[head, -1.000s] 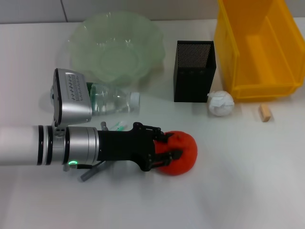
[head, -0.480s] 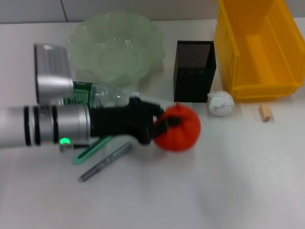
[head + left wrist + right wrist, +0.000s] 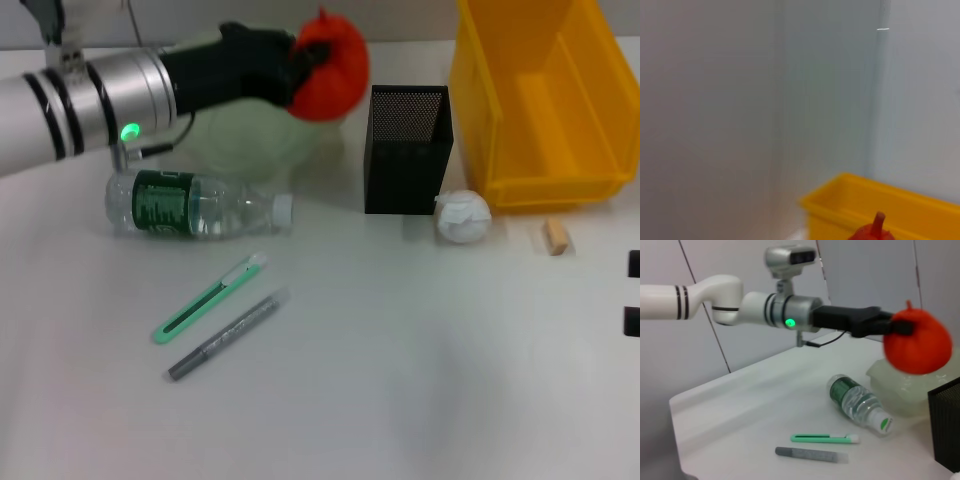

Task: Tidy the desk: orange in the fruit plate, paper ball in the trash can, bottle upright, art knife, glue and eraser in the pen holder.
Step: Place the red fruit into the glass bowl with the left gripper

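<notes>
My left gripper (image 3: 308, 62) is shut on the orange (image 3: 335, 70) and holds it in the air over the back right part of the pale green fruit plate (image 3: 250, 148). The right wrist view shows the orange (image 3: 917, 342) above the plate (image 3: 897, 390) too. The bottle (image 3: 195, 205) lies on its side in front of the plate. A green art knife (image 3: 210, 298) and a grey glue stick (image 3: 228, 335) lie nearer me. The black mesh pen holder (image 3: 407, 148) stands mid-table, with the paper ball (image 3: 463, 217) and the eraser (image 3: 555, 236) to its right. My right gripper (image 3: 632, 292) sits open at the right edge.
The yellow trash can (image 3: 545, 100) stands at the back right, behind the paper ball and eraser. White table stretches across the front, below the knife and glue.
The left arm has lifted the orange off the table and carried it back toward the fruit plate. The bottle, knife and glue now show uncovered.
</notes>
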You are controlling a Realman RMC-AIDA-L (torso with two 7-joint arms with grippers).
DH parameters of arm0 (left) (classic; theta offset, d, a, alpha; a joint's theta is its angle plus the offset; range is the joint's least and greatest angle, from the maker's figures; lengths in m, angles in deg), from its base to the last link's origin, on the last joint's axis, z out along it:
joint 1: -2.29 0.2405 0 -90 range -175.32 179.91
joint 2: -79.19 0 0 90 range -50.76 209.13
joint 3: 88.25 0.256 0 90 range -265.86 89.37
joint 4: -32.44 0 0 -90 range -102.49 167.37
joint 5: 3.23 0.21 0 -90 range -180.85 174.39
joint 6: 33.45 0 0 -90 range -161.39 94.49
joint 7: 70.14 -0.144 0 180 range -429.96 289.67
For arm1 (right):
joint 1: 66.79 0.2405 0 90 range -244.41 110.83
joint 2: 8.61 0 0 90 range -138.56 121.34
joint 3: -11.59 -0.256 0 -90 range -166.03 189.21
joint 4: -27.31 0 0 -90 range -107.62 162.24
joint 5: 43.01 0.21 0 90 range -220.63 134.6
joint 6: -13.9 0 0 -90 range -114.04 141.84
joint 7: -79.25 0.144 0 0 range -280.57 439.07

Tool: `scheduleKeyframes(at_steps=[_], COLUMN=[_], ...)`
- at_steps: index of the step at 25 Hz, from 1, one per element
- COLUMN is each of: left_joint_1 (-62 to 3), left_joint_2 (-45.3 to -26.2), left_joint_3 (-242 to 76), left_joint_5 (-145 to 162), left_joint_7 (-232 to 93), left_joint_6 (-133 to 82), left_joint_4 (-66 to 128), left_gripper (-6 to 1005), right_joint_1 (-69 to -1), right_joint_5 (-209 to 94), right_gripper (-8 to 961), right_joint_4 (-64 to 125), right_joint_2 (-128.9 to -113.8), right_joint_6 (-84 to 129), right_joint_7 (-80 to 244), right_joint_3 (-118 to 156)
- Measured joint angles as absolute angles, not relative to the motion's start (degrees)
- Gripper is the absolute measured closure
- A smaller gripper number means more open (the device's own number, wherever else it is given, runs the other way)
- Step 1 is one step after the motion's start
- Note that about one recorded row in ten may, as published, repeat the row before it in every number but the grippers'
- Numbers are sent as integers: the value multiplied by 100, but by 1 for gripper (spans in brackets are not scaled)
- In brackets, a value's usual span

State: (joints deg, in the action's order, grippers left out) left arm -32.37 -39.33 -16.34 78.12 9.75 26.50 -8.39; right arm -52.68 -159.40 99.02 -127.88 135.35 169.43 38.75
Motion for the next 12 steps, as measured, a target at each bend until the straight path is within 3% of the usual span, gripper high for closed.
scheduleKeyframes(at_steps=[4,6,7,12], left_joint_1=[-3237,-3406,-3823,-3886], left_joint_2=[-3933,-3967,-3984,-3987], left_joint_3=[-1634,-1648,-1574,-1720], left_joint_5=[7812,7788,7544,7331], left_joint_7=[975,1015,1016,1011], left_joint_6=[2650,2002,963,598], left_joint_4=[-839,-775,-399,-266], left_gripper=[925,930,933,914], right_joint_1=[-5109,-5047,-5023,-4916], right_joint_5=[-15946,-15959,-15962,-15977], right_gripper=[318,318,318,318], right_joint_4=[9817,9776,9756,9727], right_joint_2=[-12787,-12787,-12784,-12773], right_joint_6=[13522,13519,13515,13440], right_joint_7=[16941,16940,16939,16936], right_joint_3=[3947,3972,3985,4008])
